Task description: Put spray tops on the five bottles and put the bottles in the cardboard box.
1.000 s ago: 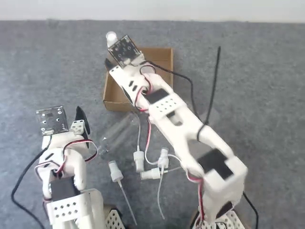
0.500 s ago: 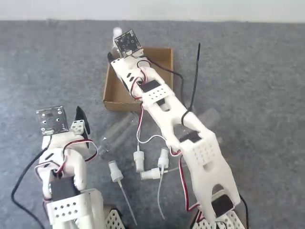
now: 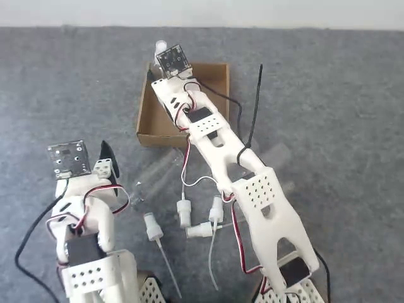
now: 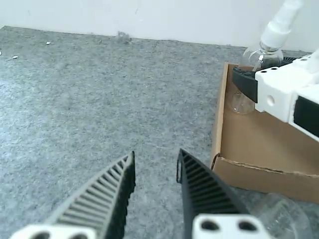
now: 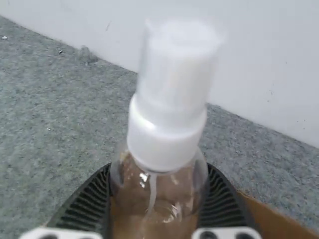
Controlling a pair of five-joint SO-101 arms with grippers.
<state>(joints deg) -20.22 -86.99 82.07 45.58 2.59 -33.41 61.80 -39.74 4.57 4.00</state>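
While in right hand point(image 5: 158, 196), one bottle point(image 5: 167, 134); four tops point(image 3: 184, 211).

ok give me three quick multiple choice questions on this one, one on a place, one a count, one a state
1. Where is the bottle that has its spray top on?
A) lying between the two arms
B) in the right hand, at the cardboard box's far corner
C) standing outside the box

2. How many loose spray tops lie on the carpet?
A) one
B) two
C) four

3. How is the left hand?
A) open, holding nothing
B) shut on a bottle
C) shut on a spray top

Answers:
1 B: the right wrist view has fingers on both sides of the bottle, and the left wrist view sets it at the box's far corner.
2 C: the high view shows four, near the arms' bases.
3 A: only carpet shows between its fingers.
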